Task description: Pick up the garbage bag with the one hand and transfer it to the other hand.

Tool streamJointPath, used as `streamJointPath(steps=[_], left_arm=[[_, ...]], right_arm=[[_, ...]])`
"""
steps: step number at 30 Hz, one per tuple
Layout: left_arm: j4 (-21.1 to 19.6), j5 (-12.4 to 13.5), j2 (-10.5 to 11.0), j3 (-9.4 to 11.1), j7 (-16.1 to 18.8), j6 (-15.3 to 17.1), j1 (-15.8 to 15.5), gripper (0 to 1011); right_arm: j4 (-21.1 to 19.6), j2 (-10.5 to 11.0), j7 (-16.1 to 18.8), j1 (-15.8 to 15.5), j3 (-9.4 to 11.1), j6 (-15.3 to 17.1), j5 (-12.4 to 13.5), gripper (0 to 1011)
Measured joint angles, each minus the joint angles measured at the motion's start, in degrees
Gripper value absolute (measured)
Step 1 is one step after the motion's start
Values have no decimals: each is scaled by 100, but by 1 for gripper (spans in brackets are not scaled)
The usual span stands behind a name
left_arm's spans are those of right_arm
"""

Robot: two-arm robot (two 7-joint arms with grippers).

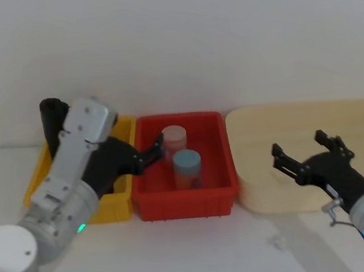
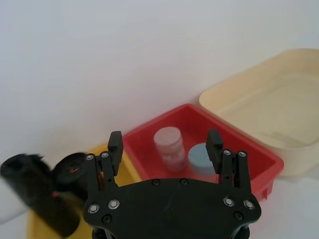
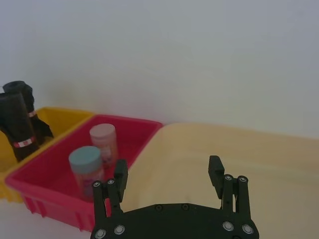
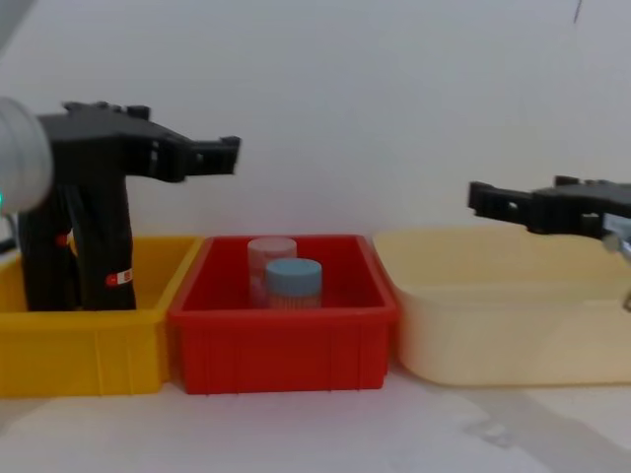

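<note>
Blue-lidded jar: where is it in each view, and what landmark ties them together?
Head view: the round jar with a pale blue lid sits mid-frame in the red plastic bin, beside the pink-lidded jar.
Left wrist view: jar framed by the left hand, in the bin.
Right wrist view: jar in the bin, nearest the camera.
Chest view: jar left of centre, lid above the bin's front wall.
Landmark: the red bin.

You have a white bench (image 1: 204,259) carrying three containers in a row: a yellow bin (image 4: 79,350) toward its left side, a red bin (image 4: 286,350) touching it, and a cream tray (image 4: 493,345) just beside, rightward.
</note>
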Motion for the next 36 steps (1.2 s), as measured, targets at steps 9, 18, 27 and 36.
streamJointPath(steps=[9,18,27,36], left_arm=[[-726,-323,306,-709,38,544,614,1001],[-1078,-751,521,-1572,-140,604,1342,1001],[-959,-1028,544,-2154,-399,167,1750,1002],[-436,-1218,458,-2371,-701,-312,1665,1002]], right_arm=[[304,-219,175,557,-203,411,27,1000],[528,-431,275,997,-436,771,-34,1000],[682,-583,350,1284,-678,1078,-163,1000],[819,-695,382,1447,-883,1234,-317,1000]])
